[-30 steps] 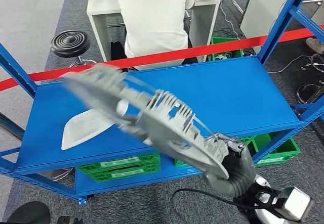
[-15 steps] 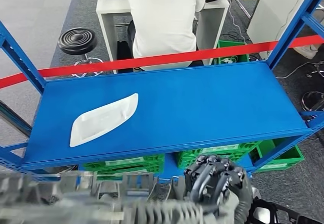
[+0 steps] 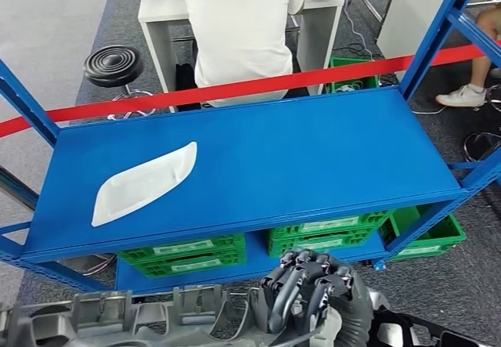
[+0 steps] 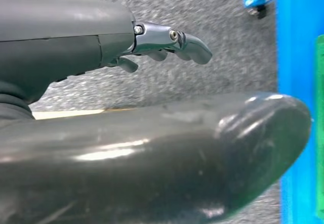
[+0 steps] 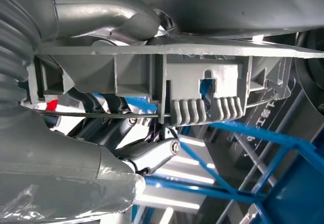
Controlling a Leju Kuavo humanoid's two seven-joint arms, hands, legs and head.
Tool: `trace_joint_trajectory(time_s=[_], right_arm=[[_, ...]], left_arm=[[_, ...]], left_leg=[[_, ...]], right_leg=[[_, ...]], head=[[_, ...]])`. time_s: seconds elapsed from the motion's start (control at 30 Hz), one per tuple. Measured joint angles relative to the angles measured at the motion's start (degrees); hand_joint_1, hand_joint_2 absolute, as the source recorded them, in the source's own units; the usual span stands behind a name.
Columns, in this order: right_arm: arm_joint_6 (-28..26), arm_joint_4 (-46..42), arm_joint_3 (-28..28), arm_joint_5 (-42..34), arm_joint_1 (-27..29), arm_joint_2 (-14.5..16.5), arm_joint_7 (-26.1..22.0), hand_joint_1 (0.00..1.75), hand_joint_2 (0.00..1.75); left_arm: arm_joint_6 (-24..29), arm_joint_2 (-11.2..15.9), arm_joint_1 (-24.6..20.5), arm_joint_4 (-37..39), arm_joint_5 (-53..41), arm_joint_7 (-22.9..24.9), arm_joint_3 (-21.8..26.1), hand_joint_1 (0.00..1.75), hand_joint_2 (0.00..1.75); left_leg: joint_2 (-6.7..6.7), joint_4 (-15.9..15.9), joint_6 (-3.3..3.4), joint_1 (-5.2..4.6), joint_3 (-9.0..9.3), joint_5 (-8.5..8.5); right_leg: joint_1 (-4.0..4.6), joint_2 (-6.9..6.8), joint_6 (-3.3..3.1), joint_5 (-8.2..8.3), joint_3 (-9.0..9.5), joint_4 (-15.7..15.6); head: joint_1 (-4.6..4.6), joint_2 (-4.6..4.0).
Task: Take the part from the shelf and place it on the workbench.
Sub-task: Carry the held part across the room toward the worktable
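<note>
Part: long grey cast-metal ribbed housing, lying roughly level along the lower edge of the head view, off the shelf and in front of it.
Right hand: dark-fingered hand, fingers curled over one end of the part, gripping it; the right wrist view shows the ribbed underside held against the hand.
Left hand: grey hand above grey carpet, fingers extended, holding nothing.
Shelf: blue steel shelf deck, carrying a flat white plastic cover near its left end.
Lower level: green plastic crates.
Background: red barrier tape; seated person in white shirt; black round stool.
</note>
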Motion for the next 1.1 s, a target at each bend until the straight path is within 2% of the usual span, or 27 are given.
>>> trace_joint_trajectory(time_s=[0.07,0.13,0.17,0.2,0.23,0.3,0.33,0.37,0.4,0.43,0.5,0.53,0.57,0.63,0.67,0.7,0.73,0.8,0.83,0.87,0.9,0.93,0.97,1.0,1.03,1.07,1.1], right_arm=[[0.05,0.37,0.33,-0.30,-0.10,0.00,-0.59,1.75,1.75],[-0.40,0.51,0.38,0.79,0.20,-0.01,-1.86,1.75,1.75],[-0.76,0.52,0.36,1.60,0.41,-0.02,-2.63,1.75,1.75],[-1.13,0.53,0.33,2.32,0.61,-0.05,-3.31,1.75,1.75],[-1.42,0.55,0.29,2.77,0.80,-0.13,-3.85,1.75,1.75],[-1.70,0.67,0.13,2.97,1.31,-0.38,-4.43,1.75,1.75],[-1.74,0.79,0.02,2.96,1.64,-0.55,-4.66,1.75,1.75],[-1.72,0.94,-0.09,2.94,1.98,-0.71,-4.87,1.75,1.75],[-1.67,1.09,-0.22,2.92,2.29,-0.85,-5.05,1.75,1.75],[-1.60,1.21,-0.36,2.89,2.53,-0.97,-5.17,1.75,1.75],[-1.46,1.34,-0.63,2.79,2.86,-1.08,-5.27,1.75,1.75],[-1.40,1.38,-0.76,2.71,3.01,-1.12,-5.31,1.75,1.75],[-1.35,1.42,-0.85,2.63,3.14,-1.17,-5.35,1.75,1.75],[-1.26,1.47,-0.98,2.51,3.33,-1.28,-5.43,1.75,1.75],[-1.20,1.50,-1.00,2.46,3.35,-1.31,-5.43,1.75,1.75],[-1.13,1.51,-1.03,2.38,3.39,-1.31,-5.44,1.75,1.75],[-1.05,1.52,-1.07,2.26,3.47,-1.31,-5.46,1.75,1.75],[-0.81,1.53,-1.18,1.94,3.72,-1.31,-5.49,1.75,1.75],[-0.67,1.53,-1.27,1.79,3.90,-1.31,-5.50,1.75,1.75],[-0.51,1.52,-1.36,1.64,4.12,-1.31,-5.50,1.75,1.75],[-0.36,1.51,-1.46,1.50,4.39,-1.30,-5.51,1.75,1.75],[-0.22,1.49,-1.58,1.37,4.67,-1.29,-5.51,1.75,1.75],[-0.08,1.44,-1.70,1.23,4.93,-1.25,-5.52,1.75,1.75],[0.05,1.32,-1.87,1.15,5.18,-1.19,-5.52,1.75,1.75],[0.16,1.18,-2.04,1.17,5.40,-1.08,-5.53,1.75,1.75],[0.20,1.02,-2.21,1.36,5.61,-0.93,-5.55,1.75,1.75],[0.18,0.81,-2.35,1.76,5.79,-0.76,-5.56,1.75,1.75]], left_arm=[[-0.43,0.08,-0.11,0.00,-0.08,2.10,0.01,0.00,0.00],[-0.69,0.16,0.10,0.00,-0.24,3.39,0.02,0.00,0.00],[-0.79,0.25,0.25,0.00,-0.34,3.73,0.03,0.00,0.00],[-0.87,0.38,0.35,0.00,-0.44,3.96,0.03,0.00,0.00],[-0.91,0.55,0.40,0.00,-0.52,4.10,0.05,0.00,0.00],[-0.98,1.00,0.47,0.00,-0.58,4.29,0.14,0.00,0.00],[-1.03,1.21,0.54,0.00,-0.58,4.32,0.24,0.00,0.00],[-1.09,1.42,0.60,0.00,-0.58,4.34,0.34,0.00,0.00],[-1.13,1.57,0.64,0.00,-0.59,4.34,0.42,0.00,0.00],[-1.16,1.69,0.67,0.00,-0.61,4.31,0.46,0.00,0.00],[-1.17,1.91,0.65,0.00,-0.65,4.19,0.49,0.00,0.00],[-1.17,2.03,0.63,0.00,-0.66,4.09,0.49,0.00,0.00],[-1.17,2.15,0.64,0.00,-0.67,4.02,0.50,0.00,0.00],[-1.17,2.37,0.81,0.00,-0.68,3.91,0.51,0.00,0.00],[-1.19,2.42,0.93,0.00,-0.72,3.86,0.52,0.00,0.00],[-1.22,2.44,1.02,0.00,-0.78,3.79,0.54,0.00,0.00],[-1.26,2.44,1.02,0.00,-0.86,3.70,0.55,0.00,0.00],[-1.31,2.42,0.89,0.00,-0.99,3.51,0.54,0.00,0.00],[-1.31,2.46,0.82,0.00,-1.01,3.44,0.54,0.00,0.00],[-1.31,2.53,0.82,0.00,-1.04,3.40,0.55,0.00,0.00],[-1.30,2.62,0.87,0.00,-1.08,3.39,0.55,0.00,0.00],[-1.26,2.76,0.95,0.00,-1.13,3.40,0.55,0.00,0.00],[-1.22,2.99,1.04,-0.01,-1.19,3.45,0.55,0.00,0.00],[-1.19,3.27,1.10,-0.01,-1.26,3.51,0.55,0.00,0.00],[-1.16,3.58,1.14,-0.02,-1.33,3.59,0.55,0.00,0.00],[-1.15,3.91,1.16,-0.03,-1.48,3.65,0.54,0.00,0.00],[-1.15,4.19,1.23,-0.04,-1.65,3.72,0.54,0.00,0.00]], left_leg=[[-0.08,-3.14,0.48,-0.21,1.32,0.77],[-0.04,-3.39,1.11,-0.21,0.95,1.29],[0.01,-3.51,1.46,-0.14,0.77,1.64],[0.06,-3.63,1.79,-0.02,0.51,2.01],[0.08,-3.71,2.01,0.07,0.15,2.36],[-0.11,-3.69,2.20,0.05,-0.82,3.12],[-0.27,-3.68,2.16,0.04,-1.38,3.55],[-0.52,-3.66,2.09,0.04,-1.94,3.99],[-0.87,-3.65,1.96,0.05,-2.49,4.44],[-1.32,-3.64,1.77,0.08,-3.00,4.90],[-2.33,-3.63,1.20,0.14,-3.83,5.87],[-2.82,-3.67,0.84,0.18,-4.06,6.37],[-3.30,-3.78,0.44,0.25,-4.22,6.87],[-4.20,-4.26,-0.44,0.45,-4.47,7.76],[-4.05,-4.21,-0.76,0.51,-4.84,7.43],[-3.37,-3.31,-1.01,0.52,-5.49,6.01],[-2.39,-1.32,-1.17,0.54,-6.40,3.62],[-0.70,5.54,-1.54,0.50,-8.52,-1.90],[-0.43,8.82,-1.73,0.50,-9.12,-3.28],[-0.30,10.99,-1.86,0.50,-9.09,-3.35],[-0.21,11.49,-1.90,0.49,-8.21,-2.26],[-0.09,9.97,-1.81,0.47,-6.25,-0.69],[0.17,6.81,-1.58,0.42,-3.30,0.41],[0.51,2.63,-1.27,0.30,0.07,0.67],[0.80,-1.25,-0.89,0.17,2.93,0.21],[1.02,-3.98,-0.53,0.02,4.74,-0.46],[1.10,-5.41,-0.16,-0.14,5.42,-0.84]], right_leg=[[0.17,-0.02,0.56,0.46,-0.38,0.04],[0.05,0.00,1.22,0.84,-0.70,-0.08],[-0.02,0.00,1.55,0.26,-0.98,0.35],[-0.08,0.01,1.86,-1.18,-1.56,1.79],[-0.16,-0.01,2.14,-3.42,-2.52,4.45],[-0.28,-0.06,2.55,-8.30,-4.69,11.83],[-0.30,-0.07,2.63,-9.56,-5.18,14.55],[-0.30,-0.06,2.64,-9.65,-4.76,15.40],[-0.31,0.00,2.57,-8.64,-3.18,13.99],[-0.33,0.29,2.44,-7.10,-0.56,10.58],[-0.44,2.13,2.05,-5.66,4.96,2.46],[-0.44,2.92,1.85,-5.57,6.53,-0.07],[-0.36,3.40,1.62,-5.80,7.00,-1.10],[-0.25,2.58,0.76,-5.06,6.40,-1.19],[-0.28,1.98,0.16,-4.56,6.01,-1.34],[-0.36,1.31,-0.44,-3.92,5.58,-1.54],[-0.45,0.63,-0.90,-3.25,5.02,-1.73],[-0.30,-0.74,-1.29,-2.06,3.66,-1.74],[-0.23,-1.46,-1.30,-1.53,2.90,-1.70],[-0.16,-2.19,-1.28,-1.01,2.14,-1.65],[-0.10,-2.74,-1.18,-0.51,1.41,-1.57],[-0.06,-3.18,-1.01,-0.03,0.71,-1.49],[-0.03,-3.53,-0.82,0.45,0.15,-1.38],[0.08,-3.81,-0.59,0.85,-0.35,-1.24],[0.18,-4.14,-0.37,1.32,-0.72,-1.12],[0.27,-4.42,-0.17,1.83,-0.94,-1.09],[0.32,-4.64,0.06,2.37,-1.10,-1.19]], head=[[-0.08,0.01],[-0.06,0.01],[0.02,0.01],[0.17,0.01],[0.36,0.00],[0.66,0.00],[0.69,0.00],[0.70,0.00],[0.70,0.00],[0.70,0.00],[0.64,0.01],[0.69,0.01],[0.71,0.02],[0.88,0.01],[0.87,0.02],[0.77,0.01],[0.63,0.01],[0.23,0.00],[0.12,0.00],[0.06,0.00],[0.01,0.00],[0.01,0.00],[0.00,0.00],[-0.01,0.00],[0.00,0.01],[0.00,0.01],[0.00,0.02]])
